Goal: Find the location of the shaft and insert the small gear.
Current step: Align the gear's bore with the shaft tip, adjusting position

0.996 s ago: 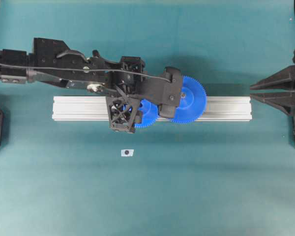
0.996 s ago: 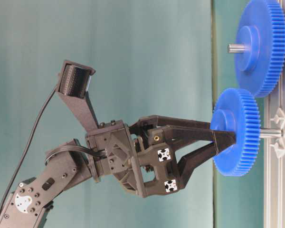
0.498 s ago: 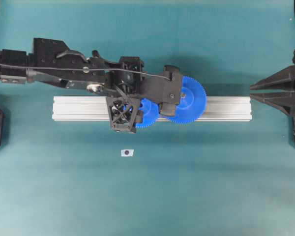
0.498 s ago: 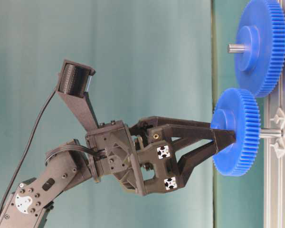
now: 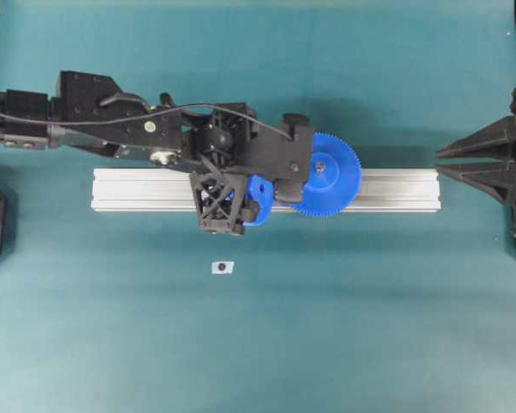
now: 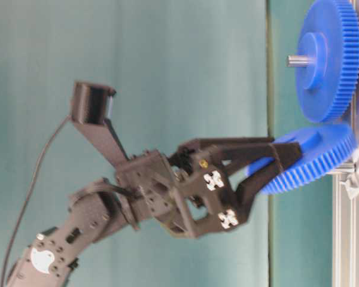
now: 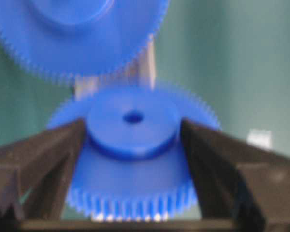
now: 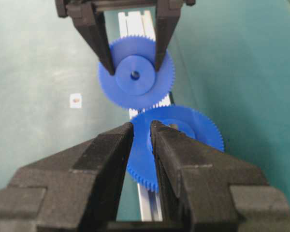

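On the left, over the long silver grooved aluminium rail (image 5: 138, 189) lying on the teal desk (image 5: 370, 327), the left gripper (image 8: 134, 66) reaches down to the small blue plastic toothed gear with a raised round hub (image 6: 314, 161). Its jaws stand on either side of the hub, close against it. Whether they press on the hub or have let go I cannot tell.

The small gear sits over the rail, just left of the rail's middle. In the table-level view it is tilted, with one edge low by the rail and the rim of the wider blue gear (image 5: 331, 176), and the other edge up. The short thin grey shaft is partly visible beneath it. The centre hole looks dark in both wrist views, with no pin end showing through.

My judgement is that the shaft has been found and the gear brought to it, but the insertion is not finished. The gear has yet to be levelled, pushed down square and released.

Just right of it, the wider gear stands on its own grey pin (image 6: 296, 60). At the far right, well apart from the gears, the right gripper (image 5: 439, 161) hangs with its jaws a narrow gap apart, holding nothing.
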